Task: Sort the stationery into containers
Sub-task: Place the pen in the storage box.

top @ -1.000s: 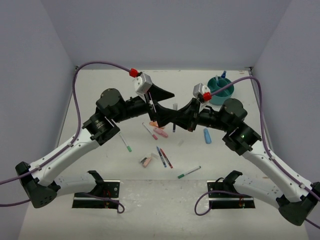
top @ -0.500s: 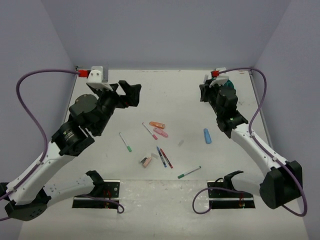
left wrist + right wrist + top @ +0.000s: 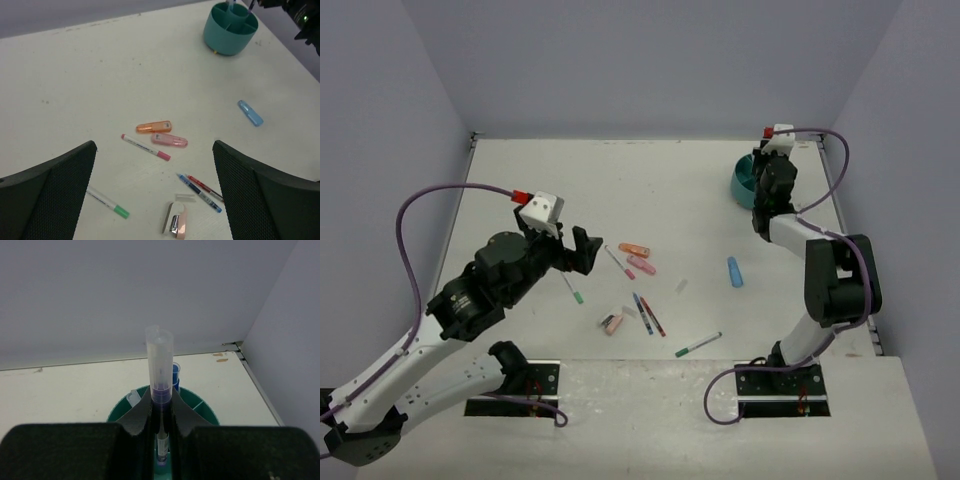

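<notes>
Pen [image 3: 159, 360] upright in right hand [image 3: 161, 412], above teal organizer [image 3: 205, 415]

Left hand [image 3: 578, 252] spread wide; right hand [image 3: 161, 410] clamped tight.

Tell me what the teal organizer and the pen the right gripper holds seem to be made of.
Teal organizer: likely molded plastic, uniform colour, smooth glossy wall. Pen in the right gripper: probably plastic, its cap translucent and frosted, blue showing through.
</notes>
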You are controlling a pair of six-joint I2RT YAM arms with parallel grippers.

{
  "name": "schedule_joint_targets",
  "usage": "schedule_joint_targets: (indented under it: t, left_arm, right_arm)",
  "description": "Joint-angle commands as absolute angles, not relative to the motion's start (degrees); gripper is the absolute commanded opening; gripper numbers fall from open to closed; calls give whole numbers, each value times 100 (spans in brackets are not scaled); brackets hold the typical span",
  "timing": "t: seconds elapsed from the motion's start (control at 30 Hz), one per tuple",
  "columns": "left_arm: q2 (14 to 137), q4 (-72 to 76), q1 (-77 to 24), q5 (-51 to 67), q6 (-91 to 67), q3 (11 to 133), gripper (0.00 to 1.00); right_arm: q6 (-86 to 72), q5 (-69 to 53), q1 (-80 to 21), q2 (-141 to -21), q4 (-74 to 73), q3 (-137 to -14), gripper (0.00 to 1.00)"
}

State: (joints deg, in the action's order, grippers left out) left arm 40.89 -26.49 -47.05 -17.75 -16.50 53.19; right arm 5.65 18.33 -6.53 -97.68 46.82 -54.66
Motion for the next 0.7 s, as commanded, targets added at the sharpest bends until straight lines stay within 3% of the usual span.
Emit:
schedule_joint_targets:
  t: [0.0, 0.33, 0.67]
  left_arm:
    - [4127, -2491, -4711, -1466, -1387, 5091, 100]
    - [4169, -2403, -4693, -1090, -1310, 4909, 100]
    - [4111, -2393, -4691, -1037, -1280, 4902, 100]
  right_arm:
    - [592, 1572, -471, -9905, 5659, -5798, 0]
    - [468, 1332, -355, -10419, 5750, -5924, 0]
    - [492, 1283, -287, -10532, 5739, -5831, 24]
